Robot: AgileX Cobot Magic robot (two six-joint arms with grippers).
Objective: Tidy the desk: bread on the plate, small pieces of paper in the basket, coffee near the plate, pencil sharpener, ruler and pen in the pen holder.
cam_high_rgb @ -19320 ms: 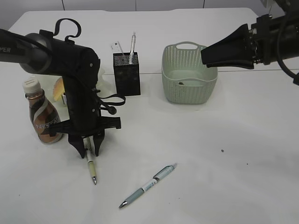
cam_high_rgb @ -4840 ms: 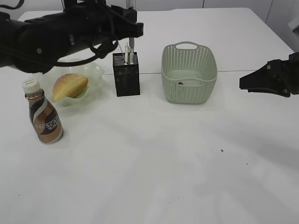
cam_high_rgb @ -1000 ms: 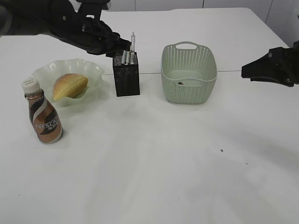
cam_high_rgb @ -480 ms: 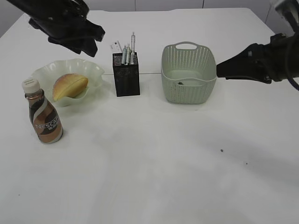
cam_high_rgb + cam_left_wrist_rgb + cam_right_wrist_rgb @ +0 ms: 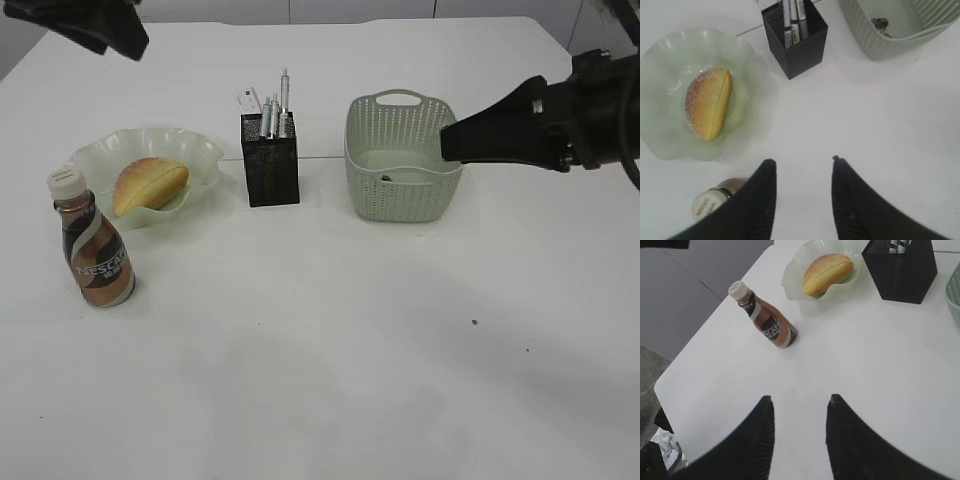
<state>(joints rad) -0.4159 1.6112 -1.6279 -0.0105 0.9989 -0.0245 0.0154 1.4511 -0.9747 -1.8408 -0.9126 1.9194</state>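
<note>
Left arm (image 5: 85,22): cut off by the top edge of the exterior view; fingers still in that frame.
Right arm (image 5: 545,122): runs off the right edge of the exterior view.
Basket (image 5: 890,30): cropped by the top and right edges in the left wrist view; a small dark scrap (image 5: 882,23) inside, too small to identify.
Pen holder (image 5: 900,270): top cut off in the right wrist view; contents barely visible.
Coffee bottle (image 5: 715,204): partly hidden behind a left finger.
</note>
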